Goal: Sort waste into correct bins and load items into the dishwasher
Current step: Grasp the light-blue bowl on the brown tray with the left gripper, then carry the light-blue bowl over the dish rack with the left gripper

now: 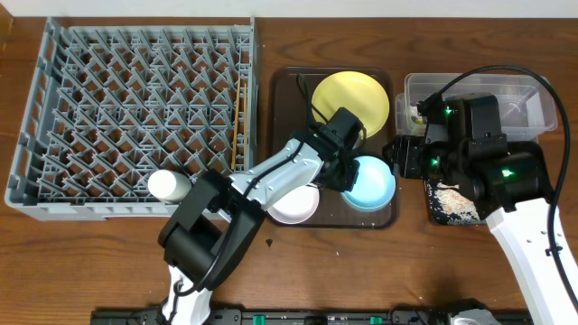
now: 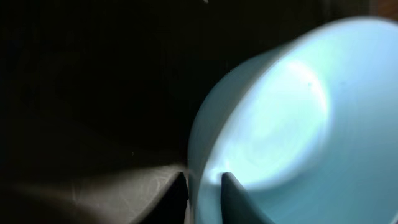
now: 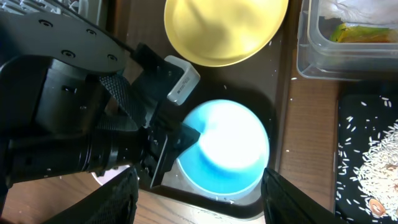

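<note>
The left hand (image 1: 348, 170) is pinched shut on the rim of the blue bowl (image 1: 372, 185). In the left wrist view one finger (image 2: 174, 196) is outside the rim and the other is inside the bowl. The bowl is over the brown tray (image 1: 278, 117). I cannot tell if it rests on the tray or is lifted a bit.

The white bowl (image 1: 293, 206) is just beside this hand, on the side close to the robot. The yellow plate (image 1: 352, 97) is just past the hand on the far side.

The grey rack (image 1: 135, 108) is off to the hand's left. The chopsticks (image 1: 240, 126) lie along the rack wall nearest the hand. A white cup (image 1: 169, 186) lies at the rack's near edge.

The right hand (image 3: 202, 205) is open, with its fingers wide apart and nothing between them. The blue bowl is right under it.

To its right is the black tray (image 3: 367, 106) with rice (image 3: 373, 155) on it. Past that is the clear tub (image 3: 306, 59), with a green and orange packet (image 3: 357, 32) and white paper (image 3: 367, 9) inside.
</note>
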Motion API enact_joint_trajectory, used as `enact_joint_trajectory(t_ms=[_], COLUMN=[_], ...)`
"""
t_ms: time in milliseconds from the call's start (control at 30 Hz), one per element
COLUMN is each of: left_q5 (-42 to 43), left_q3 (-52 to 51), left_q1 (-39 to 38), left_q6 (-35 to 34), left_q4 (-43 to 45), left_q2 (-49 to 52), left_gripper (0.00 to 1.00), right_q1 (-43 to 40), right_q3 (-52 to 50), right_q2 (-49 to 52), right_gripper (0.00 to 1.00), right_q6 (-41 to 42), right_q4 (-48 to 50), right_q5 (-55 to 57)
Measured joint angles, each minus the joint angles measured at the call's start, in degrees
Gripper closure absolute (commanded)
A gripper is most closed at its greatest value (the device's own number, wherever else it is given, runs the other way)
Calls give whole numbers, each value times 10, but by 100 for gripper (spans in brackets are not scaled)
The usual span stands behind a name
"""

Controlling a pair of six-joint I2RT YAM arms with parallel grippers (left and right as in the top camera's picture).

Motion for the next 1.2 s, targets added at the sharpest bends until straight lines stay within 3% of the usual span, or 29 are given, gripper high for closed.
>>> enact_joint_trajectory(t_ms=[267, 500, 633, 800, 1033, 1200], left_q5=[2, -71, -181, -392, -632, -749], left_q3=[0, 0, 3, 8, 8, 8], left_q1=[24, 104, 148, 184, 216, 217], left_q6=[2, 3, 14, 21, 29, 32], left_q4=[-21, -95, -155, -228, -238, -216], left_q2=[-25, -174, -266, -320, -292, -243], left_gripper=[93, 93, 93, 93, 92, 93], right_q1=[0, 0, 0, 0, 0, 0], right_q3=[0, 0, 0, 0, 0, 0], right_q2=[0, 0, 0, 0, 0, 0], right_gripper=[38, 37, 37, 37, 36, 36], right_q6=[0, 0, 0, 0, 0, 0], right_q4=[-3, -4, -4, -4, -4, -4], right_q5=[0, 0, 0, 0, 0, 0])
